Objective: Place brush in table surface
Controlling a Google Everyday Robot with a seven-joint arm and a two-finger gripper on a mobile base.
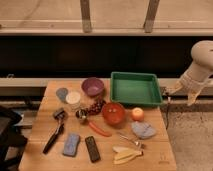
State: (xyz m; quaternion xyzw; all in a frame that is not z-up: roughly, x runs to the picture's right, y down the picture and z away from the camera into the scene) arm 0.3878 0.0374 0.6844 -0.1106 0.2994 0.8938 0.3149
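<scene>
**Brush (55,134) down on tabletop (155,146), hand (181,93) well apart**

It lies flat near the front left corner, beside the blue-grey pad (71,144). The hand hangs off the right edge, past the green tray (135,76); it is part open, not clenched. Reaching across risks knocking the red bowl (113,113).

Robot lab: hand (181,93) beside cluttered table (46,110)

Dim warm light; hand (181,93) far right

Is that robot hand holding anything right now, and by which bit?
Nothing that shows. The gripper hangs right of the green tray, off the table surface; the brush lies on it, far left.
</scene>
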